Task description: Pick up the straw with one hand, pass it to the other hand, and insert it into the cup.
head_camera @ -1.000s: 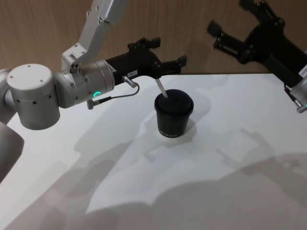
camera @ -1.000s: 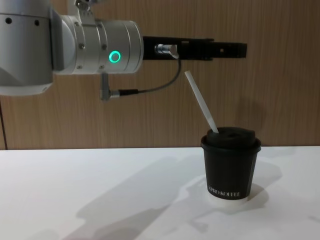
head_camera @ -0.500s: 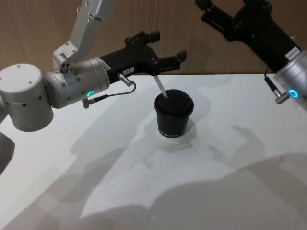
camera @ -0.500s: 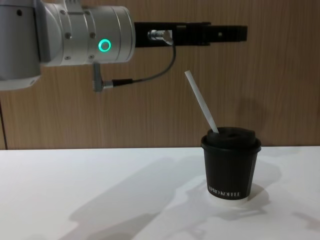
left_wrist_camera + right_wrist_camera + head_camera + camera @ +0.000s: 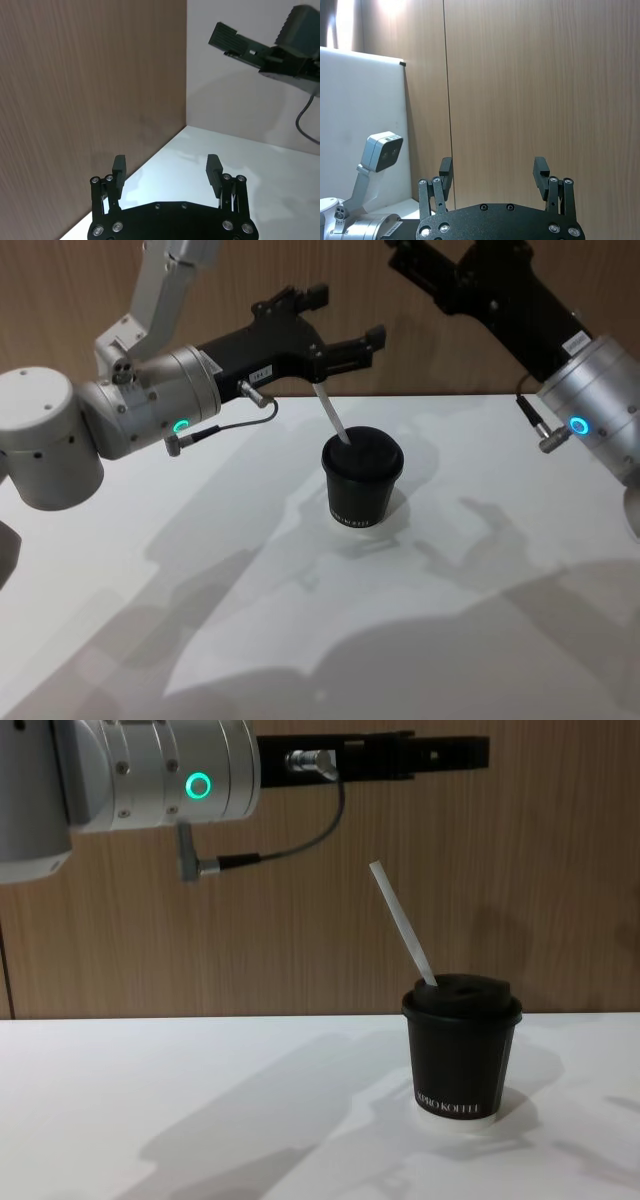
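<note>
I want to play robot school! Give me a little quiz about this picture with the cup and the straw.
1. True or false: the straw stands in the cup's lid, leaning over.
2. Which is right about the left gripper? A) It squeezes the straw. B) It is open, up above the straw, not touching it. C) It lies on the table.
3. Fill in the missing word: the right gripper is open and holds ______.

Key: 1 true. 2 B. 3 nothing.
</note>
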Controlling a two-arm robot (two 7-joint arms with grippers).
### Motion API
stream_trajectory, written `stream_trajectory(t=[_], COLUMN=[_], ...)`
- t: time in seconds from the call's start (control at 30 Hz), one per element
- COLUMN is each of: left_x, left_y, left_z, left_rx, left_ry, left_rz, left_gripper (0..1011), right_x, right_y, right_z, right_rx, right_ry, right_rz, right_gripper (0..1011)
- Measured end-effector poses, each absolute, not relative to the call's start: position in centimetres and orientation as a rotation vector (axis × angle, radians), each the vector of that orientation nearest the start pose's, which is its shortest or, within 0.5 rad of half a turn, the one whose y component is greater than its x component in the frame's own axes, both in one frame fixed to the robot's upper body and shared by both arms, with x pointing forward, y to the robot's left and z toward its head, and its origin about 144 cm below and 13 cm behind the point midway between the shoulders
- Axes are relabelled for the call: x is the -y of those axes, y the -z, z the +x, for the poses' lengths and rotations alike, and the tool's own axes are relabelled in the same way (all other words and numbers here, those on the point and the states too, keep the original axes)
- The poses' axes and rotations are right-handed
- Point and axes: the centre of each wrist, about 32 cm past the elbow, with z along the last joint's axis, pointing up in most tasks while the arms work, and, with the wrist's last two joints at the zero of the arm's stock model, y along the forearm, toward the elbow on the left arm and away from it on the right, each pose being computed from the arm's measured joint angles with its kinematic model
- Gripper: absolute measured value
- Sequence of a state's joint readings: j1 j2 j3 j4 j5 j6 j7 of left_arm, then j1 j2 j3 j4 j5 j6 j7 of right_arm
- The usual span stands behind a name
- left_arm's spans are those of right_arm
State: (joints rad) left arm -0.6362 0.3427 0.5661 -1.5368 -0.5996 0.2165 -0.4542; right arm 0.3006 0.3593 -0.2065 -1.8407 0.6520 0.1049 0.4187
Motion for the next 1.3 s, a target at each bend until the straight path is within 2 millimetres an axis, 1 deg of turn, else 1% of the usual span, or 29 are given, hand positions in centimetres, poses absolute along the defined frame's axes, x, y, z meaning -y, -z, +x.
stream_trajectory(t=[0.63,1.3], left_x=[-15.7,-15.4], left_y=[-132.7,-132.6], left_z=[57.0,57.3], left_rx=[0.104,0.098], left_ry=[-0.551,-0.551], left_rz=[-0.082,-0.071], left_gripper=[1000,1000], right_x=[22.6,22.2], right_y=[-132.0,-131.9], right_z=[51.0,51.4], right_rx=[0.109,0.097], right_ry=[0.784,0.800], right_rz=[0.416,0.417], right_gripper=[1001,1001])
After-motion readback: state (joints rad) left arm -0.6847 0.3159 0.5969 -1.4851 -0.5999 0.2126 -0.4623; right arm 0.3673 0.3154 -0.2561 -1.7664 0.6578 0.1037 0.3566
